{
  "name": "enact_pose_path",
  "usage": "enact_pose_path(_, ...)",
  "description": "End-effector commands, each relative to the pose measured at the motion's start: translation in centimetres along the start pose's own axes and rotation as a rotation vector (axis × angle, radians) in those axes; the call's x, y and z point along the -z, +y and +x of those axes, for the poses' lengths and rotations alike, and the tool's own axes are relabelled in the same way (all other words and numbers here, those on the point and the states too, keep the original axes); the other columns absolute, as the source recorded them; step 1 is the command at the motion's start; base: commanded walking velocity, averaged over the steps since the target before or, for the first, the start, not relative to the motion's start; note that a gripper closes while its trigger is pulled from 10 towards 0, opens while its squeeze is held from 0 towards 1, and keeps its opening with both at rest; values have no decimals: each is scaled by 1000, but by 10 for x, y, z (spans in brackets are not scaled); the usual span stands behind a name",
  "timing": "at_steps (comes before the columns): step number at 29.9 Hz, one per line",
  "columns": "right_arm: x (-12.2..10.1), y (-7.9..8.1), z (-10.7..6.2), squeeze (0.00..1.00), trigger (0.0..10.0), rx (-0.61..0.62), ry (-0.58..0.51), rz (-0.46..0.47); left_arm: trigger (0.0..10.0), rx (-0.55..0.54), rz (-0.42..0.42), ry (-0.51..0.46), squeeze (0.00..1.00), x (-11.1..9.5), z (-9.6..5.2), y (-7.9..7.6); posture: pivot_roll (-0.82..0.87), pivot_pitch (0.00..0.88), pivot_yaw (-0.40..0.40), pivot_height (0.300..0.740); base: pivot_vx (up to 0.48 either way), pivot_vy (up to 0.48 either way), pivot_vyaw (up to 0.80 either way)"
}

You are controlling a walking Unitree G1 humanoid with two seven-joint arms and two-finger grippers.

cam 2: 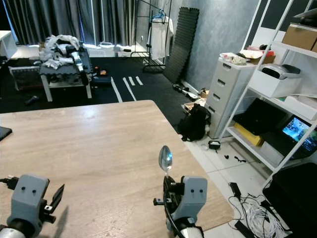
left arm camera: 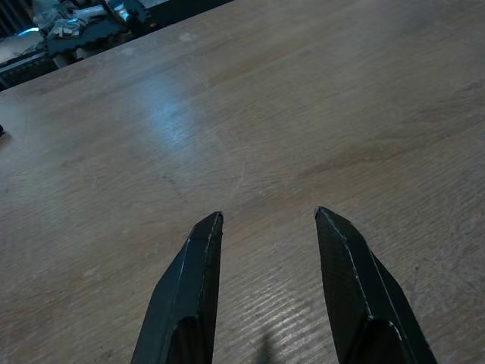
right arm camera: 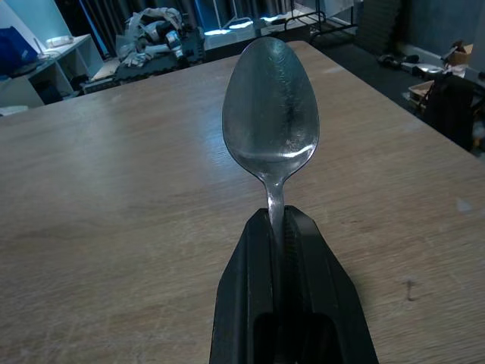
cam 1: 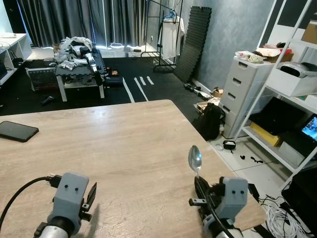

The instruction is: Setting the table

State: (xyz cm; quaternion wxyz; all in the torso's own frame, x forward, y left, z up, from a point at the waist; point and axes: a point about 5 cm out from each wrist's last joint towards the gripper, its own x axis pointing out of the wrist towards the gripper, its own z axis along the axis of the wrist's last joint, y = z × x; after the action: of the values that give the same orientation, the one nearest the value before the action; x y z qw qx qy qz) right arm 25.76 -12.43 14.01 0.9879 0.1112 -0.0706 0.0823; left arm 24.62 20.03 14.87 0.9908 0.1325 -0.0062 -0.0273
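The right tool (right arm camera: pixel 276 227) clenches a spoon (right arm camera: pixel 270 125) by its handle, bowl upright above the tool's 2 fingers, over the wooden surface (cam 1: pixel 124 144). The left tool (left arm camera: pixel 269 224) hovers released above that surface.

Home workroom/studio, lived-in. Wood table (cam 1: pixel 124 144) in foreground; dark curtains (cam 1: pixel 74 20) upper left; clothes rack (cam 1: pixel 166 29) top centre; white drawers (cam 1: pixel 245 94) and shelving w/ printer (cam 1: pixel 297 69) at right; cables (cam 1: pixel 285 215) on floor, lower right.

We see a phone (cam 1: pixel 18 131) on the desk (cam 1: pixel 124 148) at its far left edge. At the desk's near right corner, our right claw (cam 1: pixel 199 184) holds a spoon (cam 1: pixel 195 159) upright above it; our left claw (cam 1: pixel 90 195) sits over the near left.
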Motion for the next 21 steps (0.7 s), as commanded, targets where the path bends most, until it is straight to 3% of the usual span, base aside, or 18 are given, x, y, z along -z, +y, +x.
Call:
enact_pose_path(1, 0, -2, -2, 0, 10000, 8, 0, 7, 10000, 6, 8, 1, 0, 0, -1, -2, 92, 70, 28, 740, 0, 0, 0)
enact_pose_path(21, 5, -2, 0, 0, 10000, 16, 24, 1, 10000, 11, -28, -12, 0, -1, 4, -9, 92, 68, 31, 740, 0, 0, 0)
